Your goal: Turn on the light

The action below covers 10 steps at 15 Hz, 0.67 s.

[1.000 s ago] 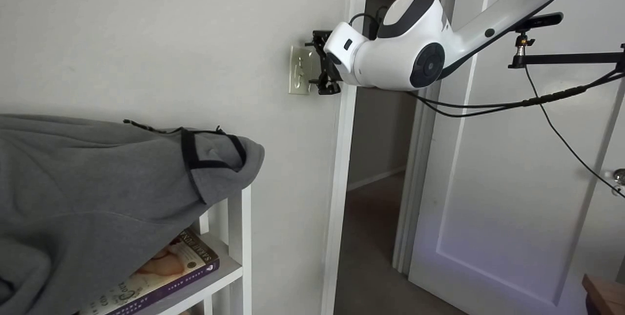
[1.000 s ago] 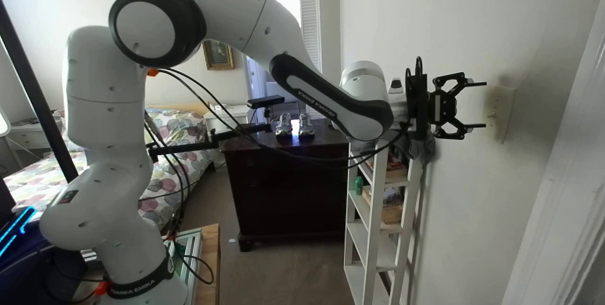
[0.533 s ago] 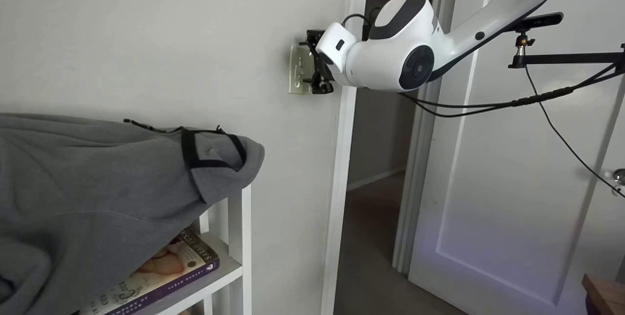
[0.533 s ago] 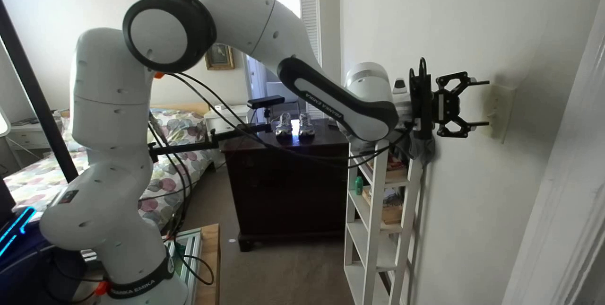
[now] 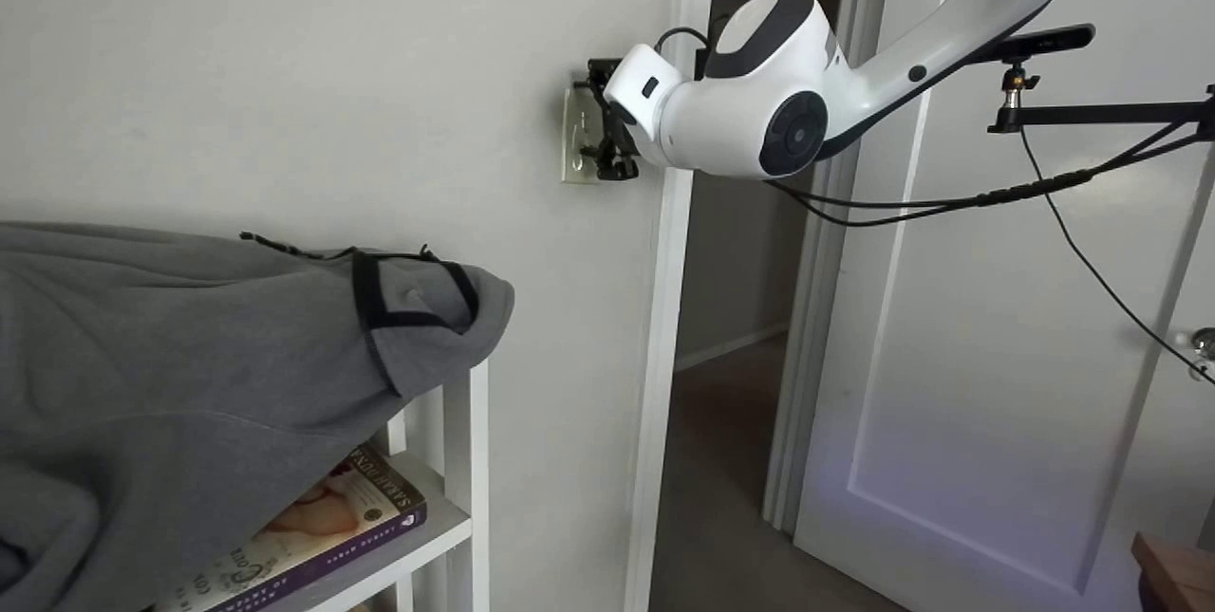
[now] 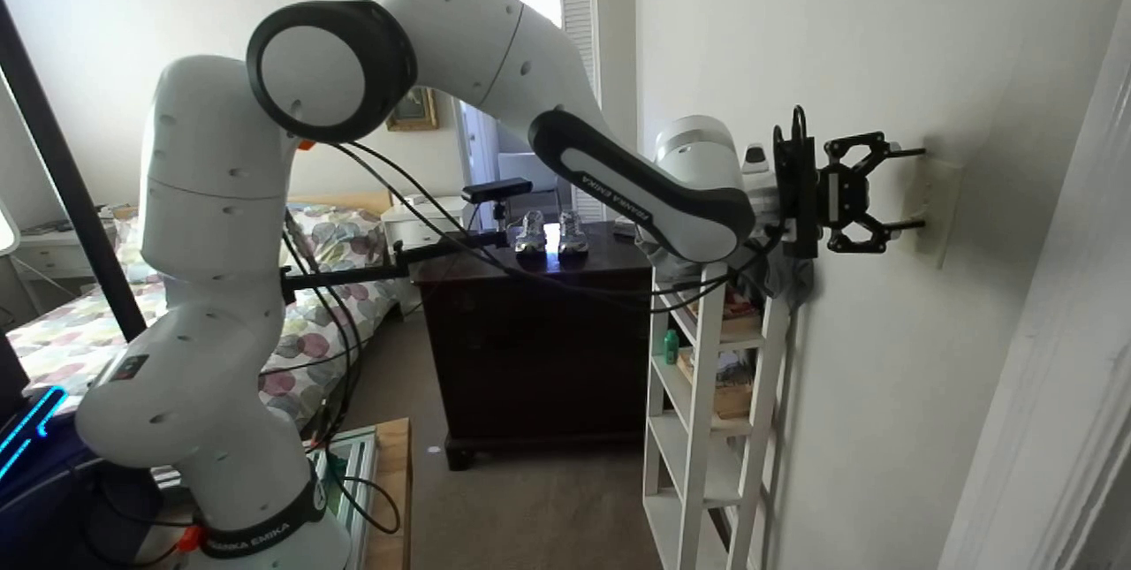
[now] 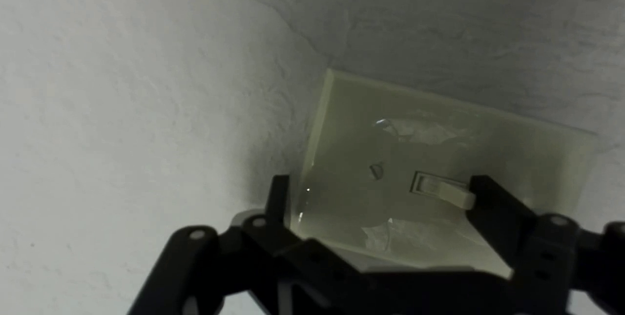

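Pointing white-and-black jointed arm [image 6: 477, 40] frame-right, holding black metal gripper [image 6: 923, 188] wide apart.
Facing glossy cream-white rectangular switch plate [image 7: 351, 139].

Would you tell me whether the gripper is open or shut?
The gripper is open: in the wrist view its fingers stand apart.

The switch [image 5: 575, 142] is on the wall [image 5: 285, 100], the gripper [image 6: 923, 188] before it, the toggle [image 7: 447, 193] between its fingers [image 7: 495, 212] (just beside one of them). In an exterior view, right of the switch come the doorframe [image 5: 662, 356] and, farther right, the door [image 5: 997, 384]. Below and left of the switch, a garment [image 5: 218, 346] lies over the shelf [image 5: 467, 460], which holds a book [image 5: 332, 527].
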{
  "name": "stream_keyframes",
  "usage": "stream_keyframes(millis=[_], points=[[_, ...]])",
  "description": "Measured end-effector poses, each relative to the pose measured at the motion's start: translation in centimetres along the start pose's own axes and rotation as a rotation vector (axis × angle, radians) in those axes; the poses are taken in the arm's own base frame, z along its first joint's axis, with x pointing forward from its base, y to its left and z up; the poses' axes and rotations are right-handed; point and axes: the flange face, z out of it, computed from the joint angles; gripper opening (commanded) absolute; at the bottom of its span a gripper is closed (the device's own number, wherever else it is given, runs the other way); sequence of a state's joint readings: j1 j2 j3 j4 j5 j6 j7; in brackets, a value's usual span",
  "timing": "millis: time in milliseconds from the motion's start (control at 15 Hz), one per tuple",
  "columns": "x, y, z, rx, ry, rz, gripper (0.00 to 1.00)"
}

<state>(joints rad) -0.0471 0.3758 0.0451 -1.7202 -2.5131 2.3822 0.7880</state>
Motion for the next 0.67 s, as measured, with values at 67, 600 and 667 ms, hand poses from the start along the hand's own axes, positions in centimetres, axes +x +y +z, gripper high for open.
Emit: stream_keyframes(millis=[67, 600, 667], points=[[0.1, -0.1, 0.0, -0.003, -0.002, 0.000, 0.56], [0.1, -0.7, -0.3, -0.003, -0.004, -0.002, 0.85], [0.0, -0.9, -0.3, 0.009, 0.001, -0.002, 0.91]])
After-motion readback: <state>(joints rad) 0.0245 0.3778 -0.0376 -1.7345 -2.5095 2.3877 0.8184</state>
